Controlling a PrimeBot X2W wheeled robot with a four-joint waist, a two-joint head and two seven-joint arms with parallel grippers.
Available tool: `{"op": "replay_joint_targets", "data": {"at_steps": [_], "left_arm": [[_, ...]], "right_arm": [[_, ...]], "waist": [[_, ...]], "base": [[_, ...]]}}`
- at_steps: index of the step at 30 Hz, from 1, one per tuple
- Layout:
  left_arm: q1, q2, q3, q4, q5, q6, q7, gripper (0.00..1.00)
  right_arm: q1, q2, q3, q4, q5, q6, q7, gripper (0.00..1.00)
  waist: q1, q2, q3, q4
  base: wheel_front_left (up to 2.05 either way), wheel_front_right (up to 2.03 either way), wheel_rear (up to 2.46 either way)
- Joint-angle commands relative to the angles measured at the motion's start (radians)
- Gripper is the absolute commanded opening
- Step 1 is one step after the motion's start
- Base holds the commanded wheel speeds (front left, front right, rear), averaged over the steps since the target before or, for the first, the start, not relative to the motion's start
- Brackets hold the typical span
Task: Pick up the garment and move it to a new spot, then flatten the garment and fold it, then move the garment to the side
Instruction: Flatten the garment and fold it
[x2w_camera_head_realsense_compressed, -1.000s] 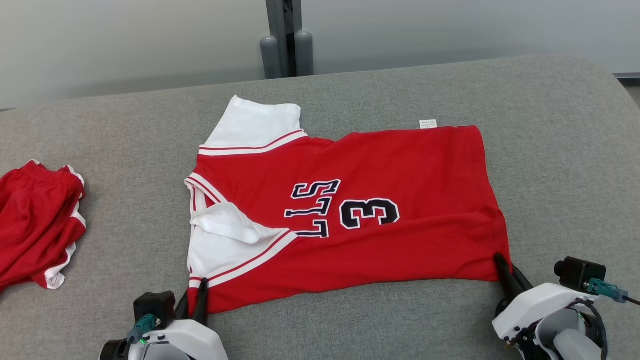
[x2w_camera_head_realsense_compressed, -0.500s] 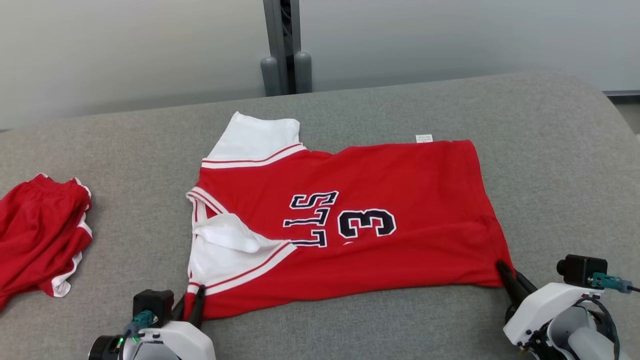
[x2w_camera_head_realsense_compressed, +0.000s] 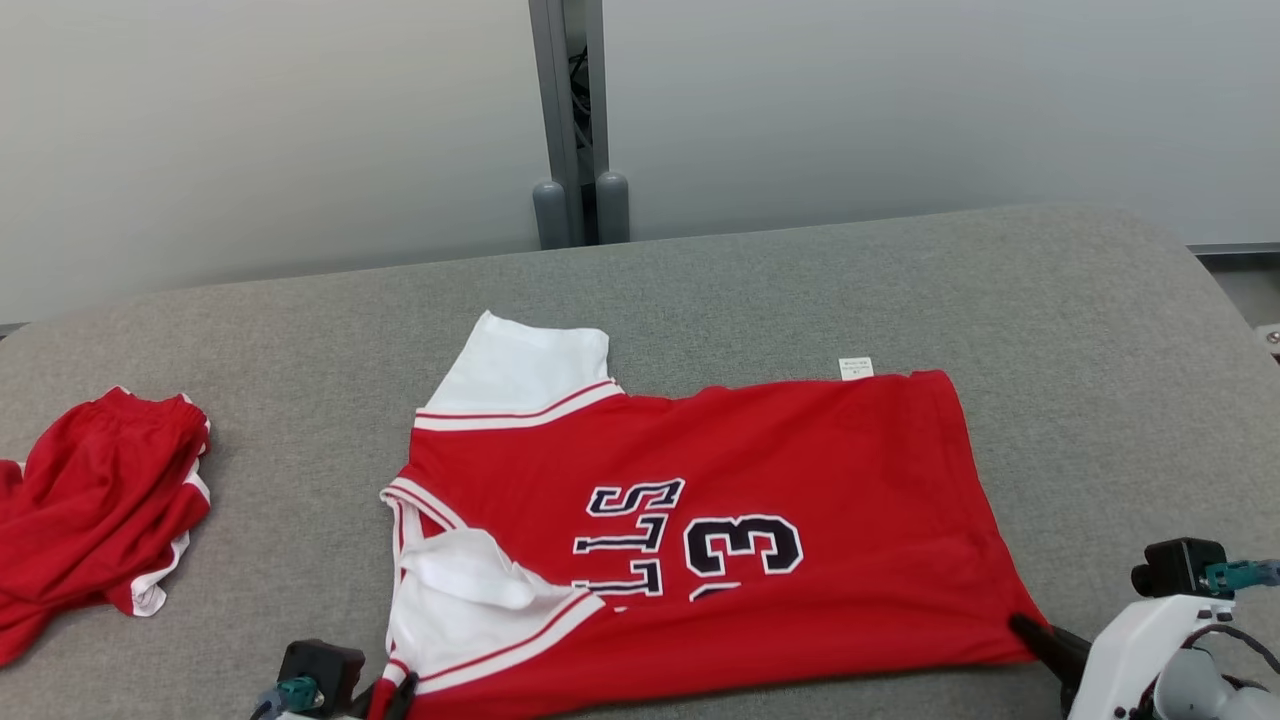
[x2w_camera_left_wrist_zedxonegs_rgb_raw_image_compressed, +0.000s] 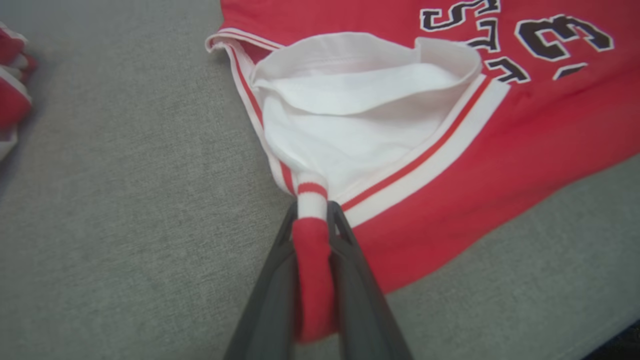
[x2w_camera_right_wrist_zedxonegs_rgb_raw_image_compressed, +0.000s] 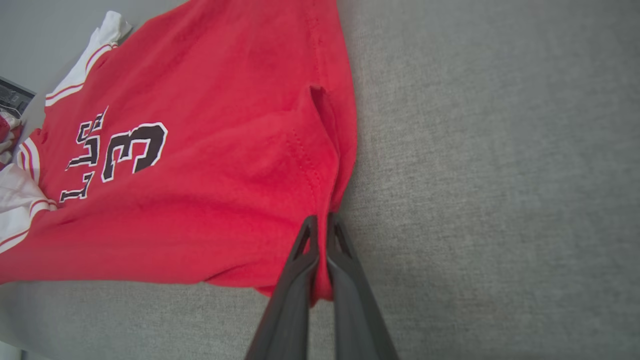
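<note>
The garment (x2w_camera_head_realsense_compressed: 760, 480) is a red jersey with white sleeves and the number 3, lying spread sideways on the grey couch surface (x2w_camera_head_realsense_compressed: 1100, 350). My left gripper (x2w_camera_head_realsense_compressed: 390, 695) is at the bottom edge of the head view, shut on the jersey's near shoulder corner. In the left wrist view that gripper (x2w_camera_left_wrist_zedxonegs_rgb_raw_image_compressed: 312, 220) pinches a roll of red and white trim of the garment (x2w_camera_left_wrist_zedxonegs_rgb_raw_image_compressed: 450, 165) between its dark fingers. My right gripper (x2w_camera_head_realsense_compressed: 1025, 630) is shut on the near hem corner. The right wrist view has its fingertips (x2w_camera_right_wrist_zedxonegs_rgb_raw_image_compressed: 318, 222) clamped on the folded red hem of the garment (x2w_camera_right_wrist_zedxonegs_rgb_raw_image_compressed: 200, 175).
A second red garment (x2w_camera_head_realsense_compressed: 90, 510) with white trim lies bunched at the far left of the cushion. A grey post (x2w_camera_head_realsense_compressed: 575, 120) stands behind the couch against the pale wall. The cushion's right edge curves down near the right arm.
The head camera has tilted up, so everything sits lower in the picture. Both grippers keep their hold on the jersey's near corners, which look slightly lifted and pulled toward me.
</note>
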Motion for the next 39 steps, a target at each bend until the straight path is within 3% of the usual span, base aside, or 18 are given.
{"op": "replay_joint_targets", "data": {"at_steps": [1,9,20,21,22,31,39], "left_arm": [[0.017,0.021,0.003,-0.02,-0.006,-0.007,0.019,0.0],[0.134,0.08,-0.005,-0.21,-0.042,-0.008,0.166,0.0],[0.205,0.102,-0.026,-0.311,-0.064,0.004,0.272,0.0],[0.207,0.103,-0.028,-0.315,-0.065,0.004,0.279,0.38],[0.208,0.103,-0.026,-0.32,-0.067,0.011,0.284,1.0],[0.171,0.093,0.048,-0.407,-0.112,0.058,0.266,1.0],[0.016,0.011,0.151,-0.43,-0.121,0.124,0.046,1.0]], "right_arm": [[0.017,-0.023,0.001,-0.01,0.013,0.0,0.02,0.0],[0.108,-0.102,-0.027,-0.101,0.07,0.0,0.151,0.0],[0.197,-0.088,-0.099,-0.141,0.059,0.0,0.211,0.0],[0.202,-0.084,-0.111,-0.135,0.059,0.0,0.219,0.98],[0.206,-0.077,-0.12,-0.131,0.057,0.0,0.228,1.0],[0.17,-0.069,-0.248,-0.172,-0.015,0.0,0.217,1.0],[0.069,-0.014,-0.36,-0.26,-0.15,0.0,0.042,1.0]], "waist": [[0.0,-0.0001,-0.004,0.001],[0.0,-0.0001,-0.017,0.006],[0.0,-0.0001,-0.013,0.002],[0.0,-0.0001,-0.012,0.002],[0.0,-0.0001,-0.011,0.001],[0.0,-0.0001,0.011,-0.003],[0.0,-0.0001,0.06,-0.014]], "base": [[0.0,0.0,0.0],[0.0,0.0,0.0],[0.0,0.0,0.0],[0.0,0.0,0.0],[0.0,0.0,0.0],[0.0,0.0,0.0],[0.0,0.0,0.0]]}}
